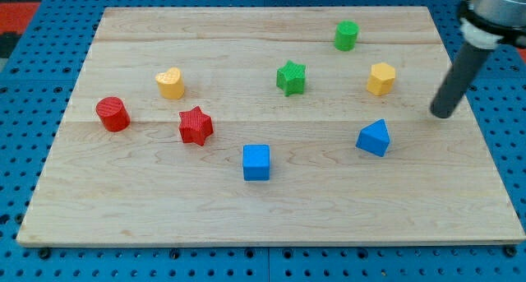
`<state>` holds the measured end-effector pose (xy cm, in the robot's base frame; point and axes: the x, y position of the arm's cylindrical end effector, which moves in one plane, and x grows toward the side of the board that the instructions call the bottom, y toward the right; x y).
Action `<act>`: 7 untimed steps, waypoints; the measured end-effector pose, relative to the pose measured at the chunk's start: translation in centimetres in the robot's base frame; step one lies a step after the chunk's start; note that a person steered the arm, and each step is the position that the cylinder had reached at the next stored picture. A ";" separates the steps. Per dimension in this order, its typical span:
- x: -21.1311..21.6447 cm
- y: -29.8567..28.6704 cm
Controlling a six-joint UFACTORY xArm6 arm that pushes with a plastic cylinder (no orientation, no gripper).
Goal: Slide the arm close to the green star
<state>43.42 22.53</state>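
Still way out on the view's right

So my tip (pixel 444 113) sits near the wooden board's (pixel 164 216) right edge, touching nothing — no jaws on this rod to speak of. Green star (pixel 291 77) is up-center, well apart, with the yellow hexagon block (pixel 381 78) between us. Blue pegboard (pixel 25 85) surrounds the board.

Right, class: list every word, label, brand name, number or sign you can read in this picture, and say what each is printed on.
There are none to read.
The wooden board is bare wood grain.
The blocks, such as the green star, the red star and the blue cube, carry no markings.
The rod ending in my tip, at the view's right of the yellow hexagonal block, is plain and dark.
The blue pegboard shows only holes.
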 end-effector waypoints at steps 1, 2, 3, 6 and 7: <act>0.2 -6.9; 0.2 -9.8; 0.2 -10.5; 0.5 -16.6; 0.5 -16.7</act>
<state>43.93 5.87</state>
